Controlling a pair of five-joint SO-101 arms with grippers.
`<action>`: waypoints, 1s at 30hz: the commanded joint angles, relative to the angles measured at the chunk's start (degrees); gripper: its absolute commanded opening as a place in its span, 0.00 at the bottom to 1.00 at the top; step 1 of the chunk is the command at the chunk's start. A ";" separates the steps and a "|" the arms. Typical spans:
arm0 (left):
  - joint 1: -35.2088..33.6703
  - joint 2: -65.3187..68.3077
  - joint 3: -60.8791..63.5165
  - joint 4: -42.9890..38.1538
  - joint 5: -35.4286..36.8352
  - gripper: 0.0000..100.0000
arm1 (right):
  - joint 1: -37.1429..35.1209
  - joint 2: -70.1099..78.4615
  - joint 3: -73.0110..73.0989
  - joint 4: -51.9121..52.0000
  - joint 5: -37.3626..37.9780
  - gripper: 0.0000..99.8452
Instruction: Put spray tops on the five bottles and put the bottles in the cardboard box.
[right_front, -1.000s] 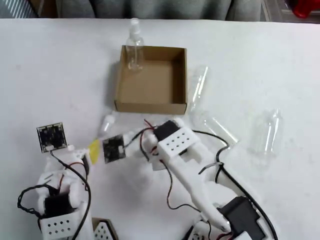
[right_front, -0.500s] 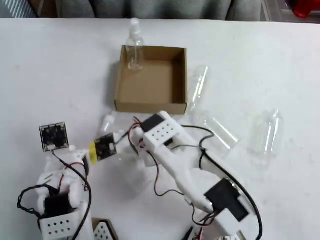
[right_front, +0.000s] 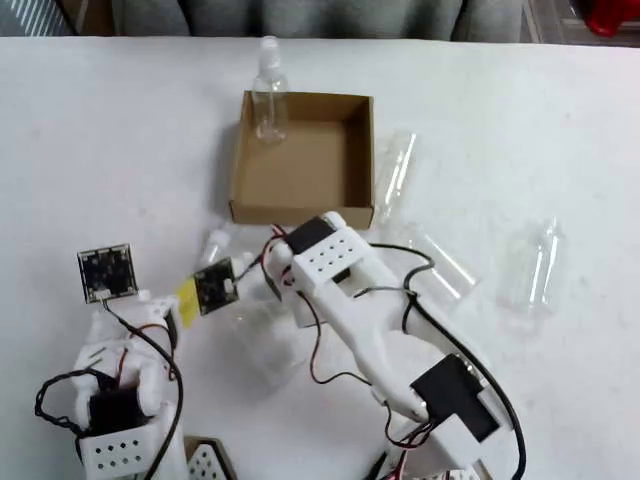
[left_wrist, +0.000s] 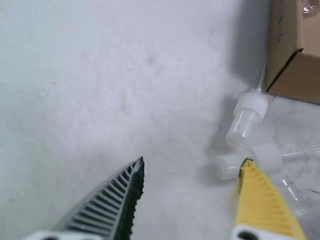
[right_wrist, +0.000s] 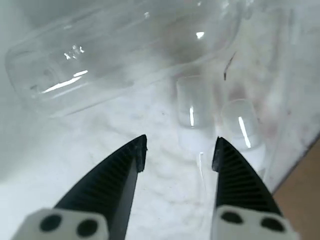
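Observation:
The cardboard box (right_front: 305, 165) lies open at the table's middle back. One clear bottle with a spray top (right_front: 268, 98) stands in its back left corner. Three uncapped clear bottles lie to the right of the box (right_front: 395, 175) (right_front: 437, 262) (right_front: 535, 265). Two white spray tops (right_front: 216, 243) lie just off the box's front left corner. My right gripper (right_wrist: 180, 147) is open low over the table, with one spray top (right_wrist: 192, 117) just ahead of its fingertips, a second spray top (right_wrist: 240, 127) beside it and a lying clear bottle (right_wrist: 125, 45) beyond. My left gripper (left_wrist: 192, 167) is open; the spray tops (left_wrist: 247, 117) lie by its yellow finger (left_wrist: 262, 200).
The right arm (right_front: 400, 350) stretches from the front right across the table's middle to the box's front edge. The left arm (right_front: 120, 400) stands at the front left. White table (right_front: 120, 150) stretches bare to the left of the box.
The right arm has swung left and forward, bringing its wrist closer to the box's front left corner and the spray tops. The left arm has stayed put.

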 joint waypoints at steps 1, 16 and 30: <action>1.27 -1.36 -0.79 -1.67 -0.79 0.29 | 0.66 0.48 -2.90 -2.42 0.62 0.17; 2.86 -1.36 -0.26 -1.76 -0.88 0.29 | 2.51 7.69 -2.99 -8.13 0.44 0.17; 2.86 -1.36 -0.18 -1.76 -0.88 0.29 | 3.30 7.16 -11.16 2.68 -13.27 0.01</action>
